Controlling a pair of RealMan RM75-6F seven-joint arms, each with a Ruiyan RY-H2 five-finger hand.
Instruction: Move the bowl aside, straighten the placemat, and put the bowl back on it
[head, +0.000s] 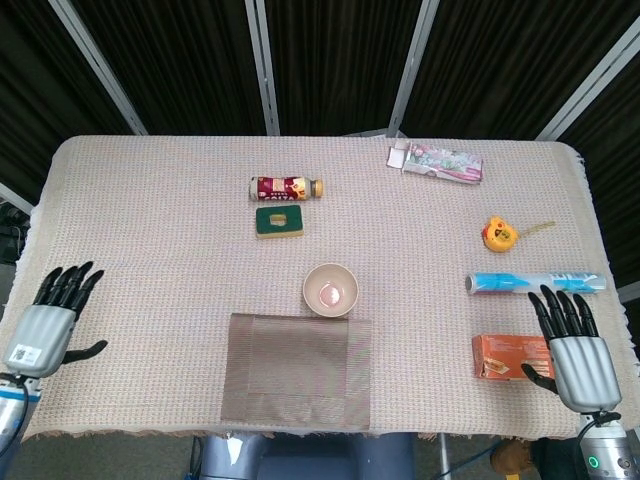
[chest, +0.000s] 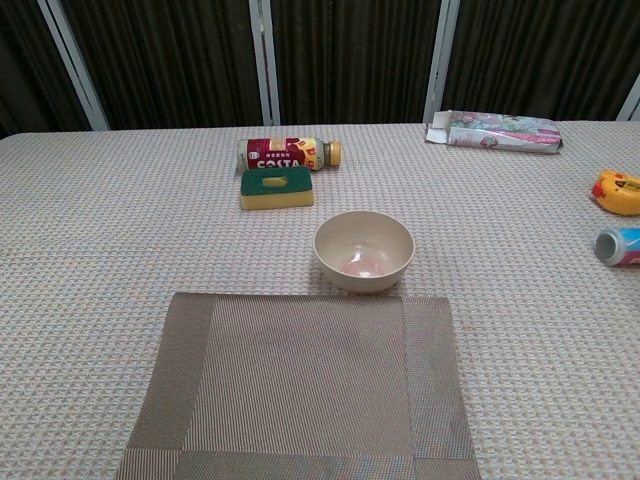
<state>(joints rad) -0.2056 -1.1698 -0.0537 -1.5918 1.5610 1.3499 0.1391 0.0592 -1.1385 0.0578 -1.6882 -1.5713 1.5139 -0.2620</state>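
So the one small cream-coloured round bowl (head: 330, 289) is sitting just past the far edge of the single brown woven rectangular placemat (head: 298, 372), which is lying pretty square, so only the put-back looks left. The left hand (head: 48, 320) and right hand (head: 572, 345) are both hovering at the near corners, fingers spread, holding nothing.

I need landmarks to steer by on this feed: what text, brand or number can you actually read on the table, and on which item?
"COSTA": on the red label of the bottle lying on its side behind the green sponge.
Pink printed pack: print too blurred to read.
Blue tube: lettering too small.
Orange box: print unreadable.
Yellow tape measure, bowl, placemat: no readable text.
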